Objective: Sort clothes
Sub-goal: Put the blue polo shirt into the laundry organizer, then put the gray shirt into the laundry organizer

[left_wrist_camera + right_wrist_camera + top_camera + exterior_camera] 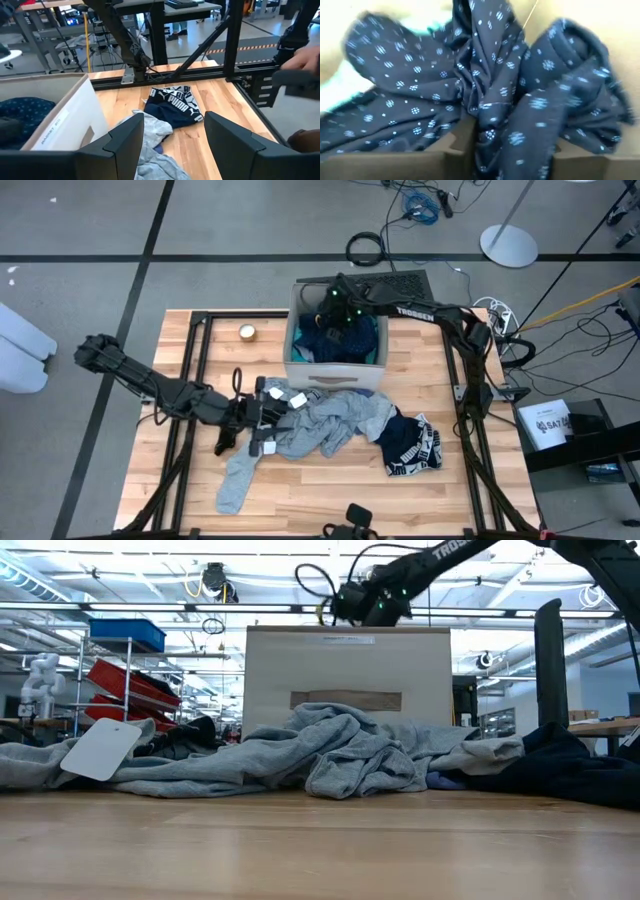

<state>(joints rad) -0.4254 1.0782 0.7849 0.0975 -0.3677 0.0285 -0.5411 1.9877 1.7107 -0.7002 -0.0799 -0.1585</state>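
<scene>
We saw the right gripper (338,308) over the box (372,370), its grip on the crumpled dotted garment (485,95) unclear (soft folds); the left gripper (172,145) was part open above grey cloth (335,420).

Beige square box (335,372): stands at the far middle of the wooden table (480,490), open top.
Small round object (247,332): on the table, left of the box, apart from it.
White tag (103,749): seen in the low view, left of the box.
Black cable coil (366,249): on the floor beyond the box.
White round stand base (508,246): on the floor, beyond and right of the box.
</scene>
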